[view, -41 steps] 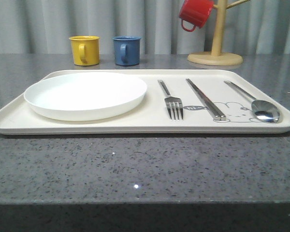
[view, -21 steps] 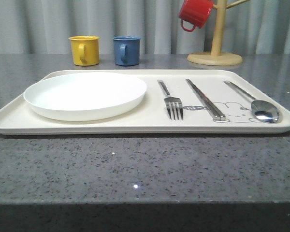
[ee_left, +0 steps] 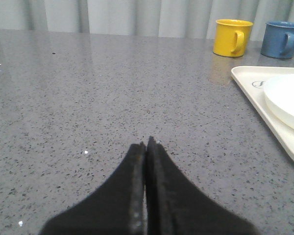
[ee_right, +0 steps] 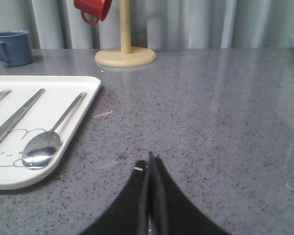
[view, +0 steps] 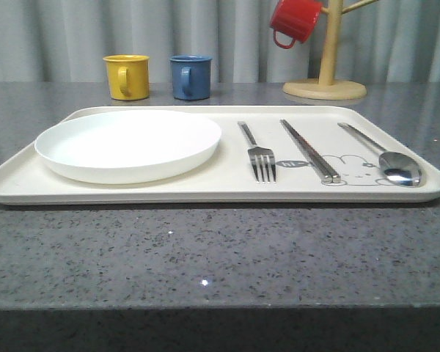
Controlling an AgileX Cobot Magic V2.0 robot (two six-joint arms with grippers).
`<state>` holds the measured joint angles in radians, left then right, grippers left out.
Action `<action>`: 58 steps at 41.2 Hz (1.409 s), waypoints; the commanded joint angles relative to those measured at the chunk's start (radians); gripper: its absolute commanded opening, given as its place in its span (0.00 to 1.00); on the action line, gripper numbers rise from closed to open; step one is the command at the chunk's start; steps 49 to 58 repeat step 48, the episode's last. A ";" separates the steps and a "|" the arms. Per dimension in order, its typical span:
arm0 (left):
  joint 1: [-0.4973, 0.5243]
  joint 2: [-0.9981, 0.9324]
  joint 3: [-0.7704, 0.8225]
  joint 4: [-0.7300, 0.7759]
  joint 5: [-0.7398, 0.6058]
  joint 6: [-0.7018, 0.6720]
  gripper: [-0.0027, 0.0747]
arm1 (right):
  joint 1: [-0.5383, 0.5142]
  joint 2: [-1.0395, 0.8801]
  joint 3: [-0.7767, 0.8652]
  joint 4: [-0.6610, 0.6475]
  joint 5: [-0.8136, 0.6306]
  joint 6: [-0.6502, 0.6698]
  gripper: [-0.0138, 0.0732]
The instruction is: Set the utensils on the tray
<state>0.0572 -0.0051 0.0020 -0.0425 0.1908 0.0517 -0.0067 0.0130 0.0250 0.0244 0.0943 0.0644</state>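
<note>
Well, tray [view: 29, 183] near table edge, spoon [view: 400, 170] (by rim)

No readable text anywhere; the tray [view: 227, 192] print shows only a drawing.

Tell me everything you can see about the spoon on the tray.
The spoon is a long-handled one in shiny silver metal, lying flat on the cream tray near its right end, right of the chopsticks. Its oval bowl faces up, towards the front rim, partly over the printed rabbit drawing; the slim handle angles back and left. Nothing but the tray touches it.
</note>
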 commanded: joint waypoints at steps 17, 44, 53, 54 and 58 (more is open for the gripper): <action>0.000 -0.020 0.003 -0.010 -0.082 -0.007 0.01 | -0.026 -0.042 -0.010 -0.019 0.045 -0.009 0.08; 0.000 -0.020 0.003 -0.010 -0.082 -0.007 0.01 | -0.026 -0.042 -0.010 -0.019 0.045 -0.009 0.08; 0.000 -0.020 0.003 -0.010 -0.082 -0.007 0.01 | -0.026 -0.042 -0.010 -0.019 0.045 -0.009 0.08; 0.000 -0.020 0.003 -0.010 -0.082 -0.007 0.01 | -0.026 -0.042 -0.010 -0.019 0.045 -0.009 0.08; 0.000 -0.020 0.003 -0.010 -0.082 -0.007 0.01 | -0.026 -0.042 -0.010 -0.019 0.045 -0.009 0.08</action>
